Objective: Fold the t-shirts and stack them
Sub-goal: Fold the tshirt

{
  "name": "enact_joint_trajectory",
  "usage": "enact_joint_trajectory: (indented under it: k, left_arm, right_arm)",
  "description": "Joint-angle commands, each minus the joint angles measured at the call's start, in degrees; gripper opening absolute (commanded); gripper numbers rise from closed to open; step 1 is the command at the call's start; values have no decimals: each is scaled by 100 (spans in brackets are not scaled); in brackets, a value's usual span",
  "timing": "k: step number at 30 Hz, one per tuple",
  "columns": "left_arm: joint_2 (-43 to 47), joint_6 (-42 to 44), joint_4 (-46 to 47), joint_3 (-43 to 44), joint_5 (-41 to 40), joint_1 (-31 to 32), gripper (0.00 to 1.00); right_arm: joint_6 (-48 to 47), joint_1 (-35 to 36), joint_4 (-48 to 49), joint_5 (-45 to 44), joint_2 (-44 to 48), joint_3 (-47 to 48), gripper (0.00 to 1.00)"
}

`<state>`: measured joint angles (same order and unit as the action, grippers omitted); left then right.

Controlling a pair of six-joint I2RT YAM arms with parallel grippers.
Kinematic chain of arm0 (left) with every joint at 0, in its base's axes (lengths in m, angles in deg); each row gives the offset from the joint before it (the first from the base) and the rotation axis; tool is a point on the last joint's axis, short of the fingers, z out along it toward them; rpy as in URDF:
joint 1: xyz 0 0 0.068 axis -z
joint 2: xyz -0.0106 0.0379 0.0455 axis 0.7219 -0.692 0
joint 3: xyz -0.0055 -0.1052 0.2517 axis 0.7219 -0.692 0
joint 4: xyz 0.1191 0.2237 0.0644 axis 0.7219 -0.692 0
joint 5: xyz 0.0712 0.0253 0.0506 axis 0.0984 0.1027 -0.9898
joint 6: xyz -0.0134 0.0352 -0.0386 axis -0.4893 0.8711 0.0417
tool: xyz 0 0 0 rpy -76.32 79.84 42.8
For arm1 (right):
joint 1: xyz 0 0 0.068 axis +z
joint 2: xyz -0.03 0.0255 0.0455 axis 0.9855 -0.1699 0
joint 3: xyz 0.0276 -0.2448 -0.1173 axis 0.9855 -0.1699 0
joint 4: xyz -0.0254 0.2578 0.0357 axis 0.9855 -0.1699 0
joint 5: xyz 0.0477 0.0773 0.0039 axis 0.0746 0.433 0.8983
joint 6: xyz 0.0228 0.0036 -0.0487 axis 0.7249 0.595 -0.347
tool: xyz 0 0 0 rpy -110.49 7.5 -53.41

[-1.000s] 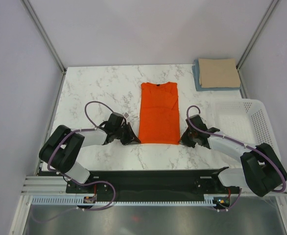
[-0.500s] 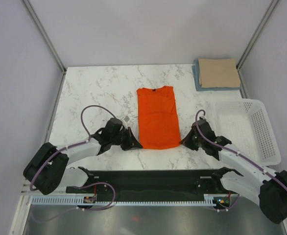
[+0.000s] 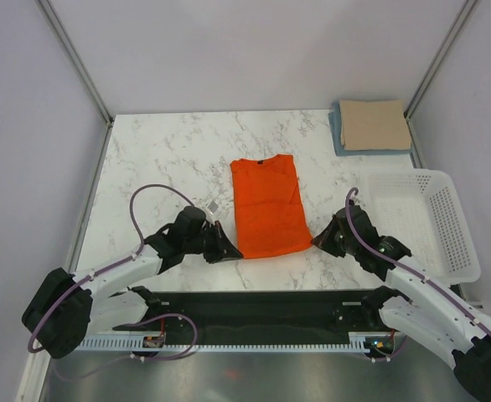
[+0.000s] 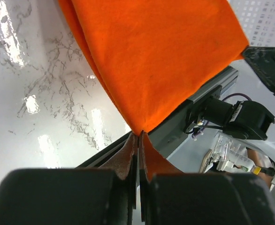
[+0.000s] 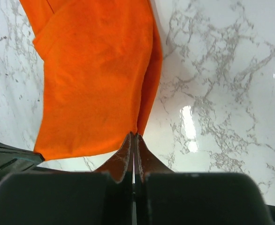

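The orange t-shirt (image 3: 266, 207) lies as a long panel, sleeves already turned in, stretching away from both pincers towards its dark collar at the far end. The left pincer (image 3: 229, 249) is closed tight on the near-left hem corner and the right pincer (image 3: 321, 241) is closed just as tight on the near-right corner, so the hem spans between them.

Each hold looks thin, only the tip of a corner between the fingertips, so I judge the cloth could slip free once it is pulled. The panel is several layers thick. If a pincer has caught only the upper layers, the lower ones may sag and spoil the fold. Uneven travel of the two arms would skew the edge, and on so slick a worktop (image 3: 162, 159) the whole shirt might slide rather than fold.

The cloth is soft, matte knit with faint creases. The worktop is glossy white with grey marble veining and bright glare spots. Beyond the right pincer and further right, a tan t-shirt (image 3: 373, 124) lies folded square on a light blue t-shirt (image 3: 337, 130). Just right of that pincer stands a white perforated plastic basket (image 3: 447, 188).
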<state>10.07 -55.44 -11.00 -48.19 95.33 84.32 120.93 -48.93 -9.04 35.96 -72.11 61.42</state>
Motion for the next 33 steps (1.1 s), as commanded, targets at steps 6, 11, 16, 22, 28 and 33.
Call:
enact_joint_trajectory:
  k: [6, 11, 16, 22, 28, 33]
  left_arm:
    - [-593, 18, -343, 1024, -235, -391, 2]
    - [-1103, 387, -423, 1771, 2, -892, 2]
    - [-1910, 660, -467, 2720, 274, -1463, 2]
    - [-2913, 1021, -537, 3958, 643, -1885, 2]
    - [-3810, 1047, -563, 4899, 679, -2158, 2]
    - [-4522, 1188, -563, 5594, 819, -2290, 2]
  right_arm:
    - [-772, 0, 275, -771, -1189, 1426, 0]
    - [-1221, -306, 468, -781, -2105, 2444, 0]
    - [-1643, -729, 644, -420, -3238, 3324, 0]
    - [-1960, -1036, 662, -131, -4364, 4520, 0]
    - [-2057, -1256, 847, 169, -5374, 5486, 0]
    - [-2118, -1397, 847, 459, -6253, 6357, 0]
